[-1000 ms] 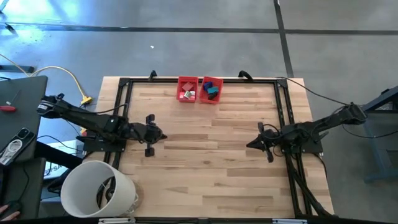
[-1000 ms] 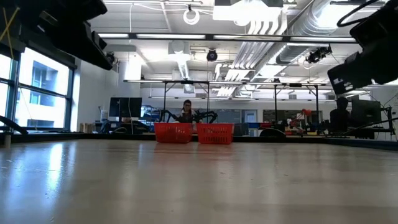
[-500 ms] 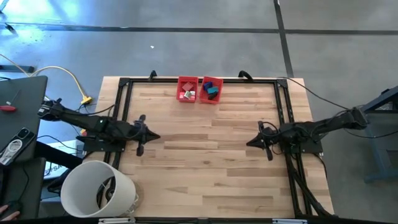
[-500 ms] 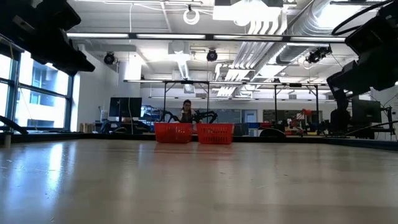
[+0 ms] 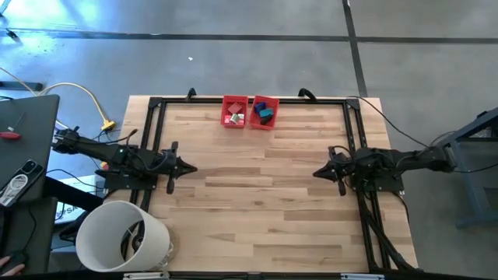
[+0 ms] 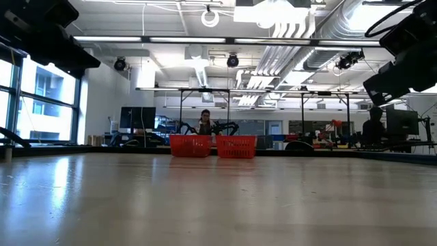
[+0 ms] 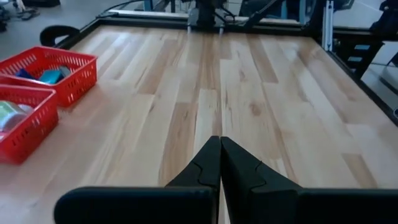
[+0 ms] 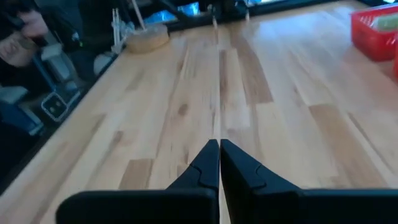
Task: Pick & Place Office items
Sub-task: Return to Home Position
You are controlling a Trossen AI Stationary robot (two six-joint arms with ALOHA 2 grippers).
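The office items lie as small coloured pieces inside two red bins at the table's far edge: pink, red and white ones in the left bin, teal and dark blue ones in the right bin. My left gripper hovers shut near the table's left edge, its fingertips meeting in the left wrist view. My right gripper hovers shut near the right edge, its tips together in the right wrist view. Both hold nothing.
A black frame runs round the table's edges. A big white bucket stands off the near left corner. The bins show side by side in the low view, with bare wood between the grippers. A person sits far behind the table.
My left gripper has drawn back toward the table's left edge, staying shut. My right gripper has shifted slightly toward the far edge. The bins and their pieces have not moved.
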